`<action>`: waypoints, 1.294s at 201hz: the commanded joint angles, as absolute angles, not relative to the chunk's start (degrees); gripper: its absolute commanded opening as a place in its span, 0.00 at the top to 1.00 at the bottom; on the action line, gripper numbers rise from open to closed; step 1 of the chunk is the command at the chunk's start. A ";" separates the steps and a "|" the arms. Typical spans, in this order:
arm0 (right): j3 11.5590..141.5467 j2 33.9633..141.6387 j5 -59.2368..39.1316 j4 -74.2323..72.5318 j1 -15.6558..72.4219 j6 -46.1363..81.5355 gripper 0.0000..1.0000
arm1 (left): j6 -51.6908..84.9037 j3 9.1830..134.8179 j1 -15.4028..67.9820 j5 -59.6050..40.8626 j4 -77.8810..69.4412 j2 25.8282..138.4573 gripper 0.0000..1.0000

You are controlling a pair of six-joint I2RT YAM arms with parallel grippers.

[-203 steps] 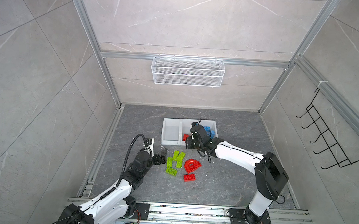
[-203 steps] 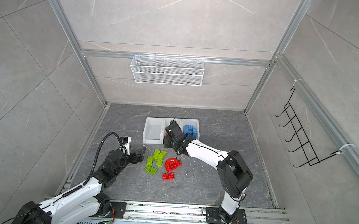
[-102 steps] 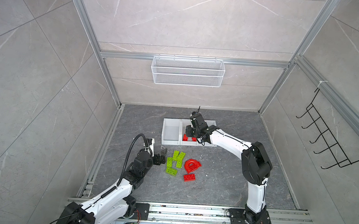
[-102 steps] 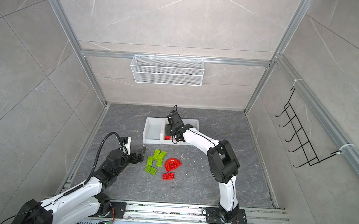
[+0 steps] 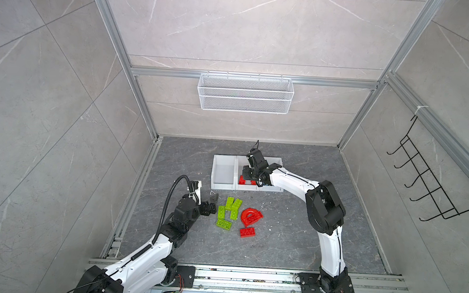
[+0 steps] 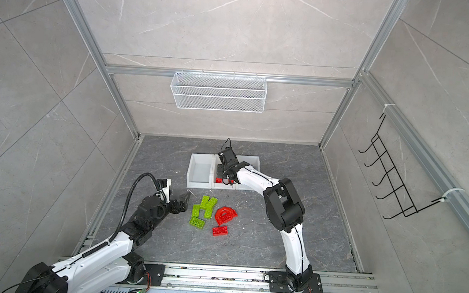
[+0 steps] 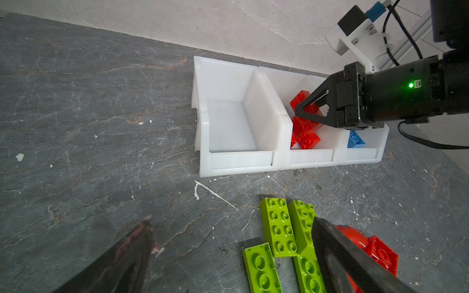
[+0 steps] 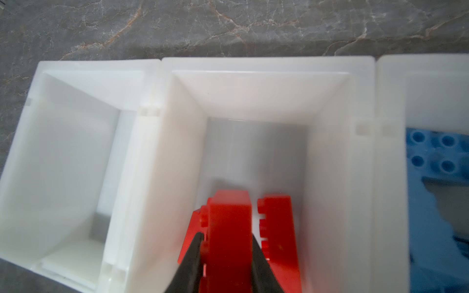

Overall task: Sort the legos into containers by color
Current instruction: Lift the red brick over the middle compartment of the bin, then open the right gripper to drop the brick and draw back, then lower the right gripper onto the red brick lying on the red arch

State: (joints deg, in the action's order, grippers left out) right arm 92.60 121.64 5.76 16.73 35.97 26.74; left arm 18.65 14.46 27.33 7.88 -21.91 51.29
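Presently, the right claw (image 8: 227, 237) is clamped on a red brick (image 8: 228, 215), which is gripped by its two long flanks. The long axis of the brick is carried in line with the claw, so that its free end projects ahead of the fingertips. Directly beneath the claw lies the middle container (image 8: 266, 64), in which a second red brick (image 8: 278, 228) is already lodged just beside the held one. Whether the held brick has passed below the rim cannot be told. An empty container (image 8: 76, 152) is set to one side of the claw and a container of blue bricks (image 8: 431, 157) to the other. Release is judged to be the step in hand, and no sideways correction appears to be needed. The held brick is seen as glossy, rigid and plain red.

The left claw (image 7: 231, 220) is spread wide with nothing between its fingers. The green bricks (image 7: 279, 228) lie just beside one finger on the worktop (image 7: 101, 126); that arm is the nearer to them.
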 commanded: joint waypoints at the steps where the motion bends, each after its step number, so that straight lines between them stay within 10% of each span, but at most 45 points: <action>1: 94.04 122.78 6.53 17.84 35.95 26.02 0.78 | 18.54 15.37 27.09 7.96 -24.26 50.41 0.00; 81: 96.55 123.44 6.91 20.90 35.95 25.05 0.72 | 18.48 15.34 27.08 8.41 -23.72 49.83 0.00; 109: 97.89 123.84 7.10 22.25 35.95 24.70 0.45 | 18.54 15.37 27.12 8.57 -23.71 50.00 0.00; 157: 96.92 115.36 5.05 23.75 37.88 23.10 0.44 | 18.61 15.50 27.13 8.44 -23.39 49.76 0.00; 260: 54.43 83.87 8.20 22.61 49.44 32.95 0.31 | 18.70 15.27 27.03 8.46 -22.76 47.87 0.00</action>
